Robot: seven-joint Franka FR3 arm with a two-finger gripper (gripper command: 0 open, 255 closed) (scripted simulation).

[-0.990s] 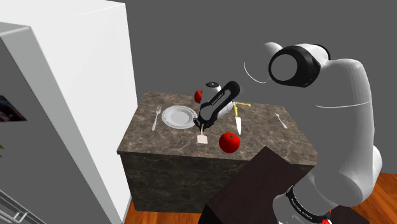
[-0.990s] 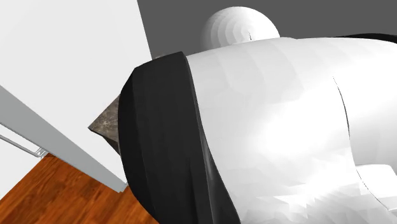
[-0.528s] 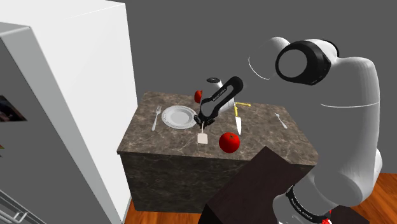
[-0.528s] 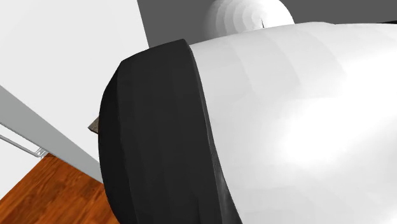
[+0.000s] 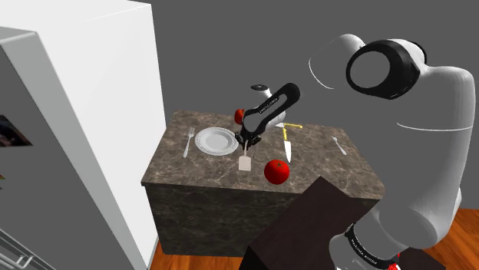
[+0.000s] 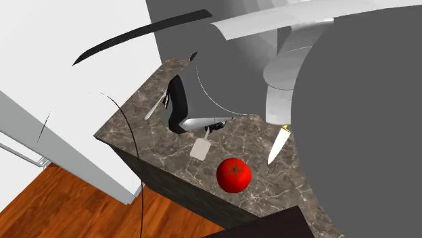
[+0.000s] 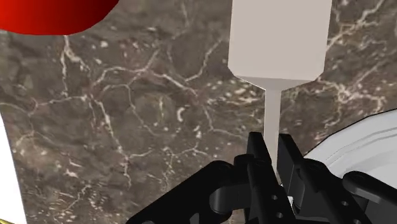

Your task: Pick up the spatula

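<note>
The spatula point(image 5: 245, 162) has a pale flat blade and a thin handle. My gripper point(image 5: 247, 143) is shut on the handle's upper end, and the blade is held out flat just above the dark marble counter point(image 5: 201, 175). In the wrist view the two black fingers point(image 7: 260, 157) clasp the thin handle point(image 7: 272, 118), with the blade point(image 7: 280, 38) beyond them over the stone. The second exterior view shows the blade point(image 6: 200, 149) below the gripper point(image 6: 215, 126), close to the counter's front edge.
A red tomato point(image 5: 277, 171) lies near the blade, a white plate point(image 5: 216, 141) on its other side. A knife point(image 5: 288, 146), two forks point(image 5: 188, 140) point(image 5: 339, 145) and a second red fruit point(image 5: 239, 116) rest on the counter. A tall white fridge point(image 5: 77, 115) stands beside it.
The arm has risen and the gripper has lifted slightly with the spatula in it. The arm has swung away from the second exterior camera, uncovering the counter.
</note>
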